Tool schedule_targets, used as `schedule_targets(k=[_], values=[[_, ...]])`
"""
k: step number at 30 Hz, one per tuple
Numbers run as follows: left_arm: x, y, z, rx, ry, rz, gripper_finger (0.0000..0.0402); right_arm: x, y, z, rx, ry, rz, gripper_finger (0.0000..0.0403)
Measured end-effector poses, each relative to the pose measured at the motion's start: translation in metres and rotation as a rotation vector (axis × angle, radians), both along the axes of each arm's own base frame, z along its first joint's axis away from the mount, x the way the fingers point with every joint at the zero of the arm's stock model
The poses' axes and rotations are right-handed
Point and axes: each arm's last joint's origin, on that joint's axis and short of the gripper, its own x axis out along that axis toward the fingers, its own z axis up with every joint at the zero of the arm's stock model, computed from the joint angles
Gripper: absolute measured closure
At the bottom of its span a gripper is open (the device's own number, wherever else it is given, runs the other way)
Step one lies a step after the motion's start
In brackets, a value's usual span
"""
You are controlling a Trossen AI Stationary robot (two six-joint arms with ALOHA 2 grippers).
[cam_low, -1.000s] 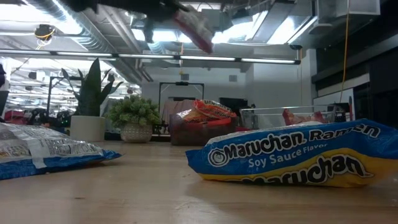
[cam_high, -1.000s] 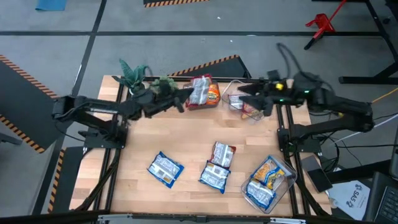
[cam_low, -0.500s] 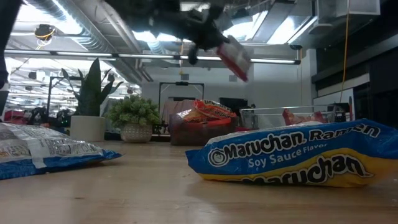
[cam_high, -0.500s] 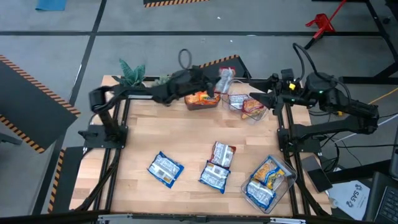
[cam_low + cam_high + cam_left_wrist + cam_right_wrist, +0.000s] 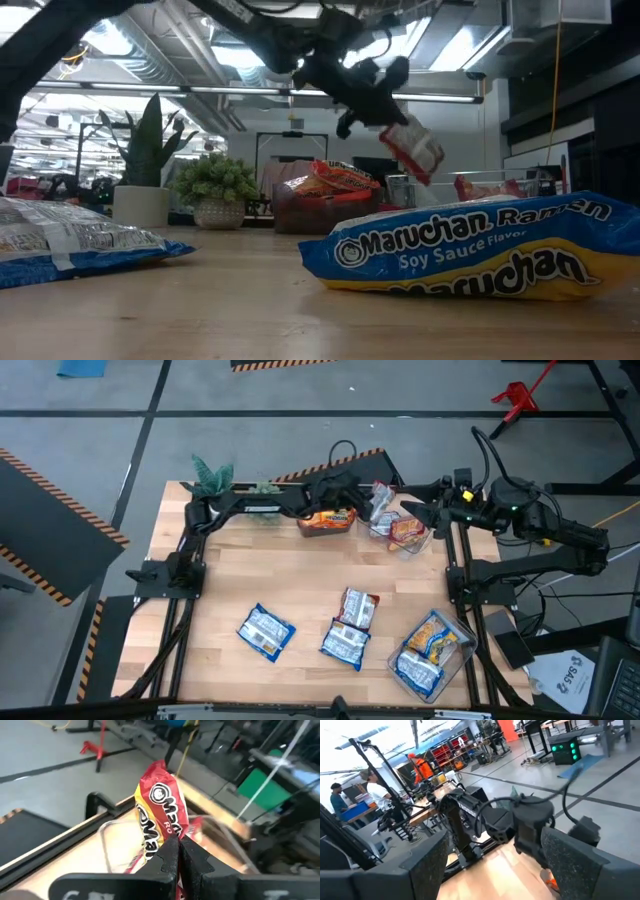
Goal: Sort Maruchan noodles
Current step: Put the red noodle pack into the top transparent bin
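My left gripper (image 5: 176, 851) is pinched tight on the lower edge of a red packet (image 5: 159, 815), which stands up past the fingertips. In the overhead view the packet (image 5: 380, 500) hangs above the clear bin (image 5: 408, 536) at the table's far right. A second ago I had it over the bin of orange packets (image 5: 325, 520), so the left arm has swept rightward across the far edge, and the table-level view shows the packet (image 5: 415, 150) tilted and lower than before. I judge the carry nearly done and release into the clear bin, which already holds a red packet, to be the next step. My right gripper (image 5: 492, 865) waits just beside that bin, jaws spread wide and empty, drawn back a little. Unsorted packets remain on the bare table (image 5: 230, 580): a blue packet (image 5: 265, 631), a second blue one (image 5: 346, 644) with a red-brown packet (image 5: 358, 607) touching it. A near-right bin (image 5: 458, 650) holds blue and orange-yellow packets.
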Motion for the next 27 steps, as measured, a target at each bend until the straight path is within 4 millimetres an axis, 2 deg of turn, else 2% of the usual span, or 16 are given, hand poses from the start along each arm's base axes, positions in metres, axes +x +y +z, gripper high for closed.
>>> schedule_targets(k=[6, 13, 17, 27], values=[[0.004, 0.004, -0.014, 0.014, 0.074, 0.069, 0.0401, 0.0, -0.001, 0.0, 0.001, -0.001, -0.037, 0.0102], [0.003, 0.006, -0.013, 0.052, 0.085, 0.098, 0.0401, 0.0, -0.001, 0.0, 0.0, 0.0, -0.052, 0.0102], [0.004, 0.002, -0.017, 0.059, 0.112, 0.129, 0.0401, 0.0, -0.001, 0.0, 0.0, 0.0, -0.052, 0.0102], [0.013, -0.011, -0.029, 0.051, 0.124, 0.077, 0.0401, 0.0, -0.001, 0.0, 0.0, 0.001, -0.052, 0.0102]])
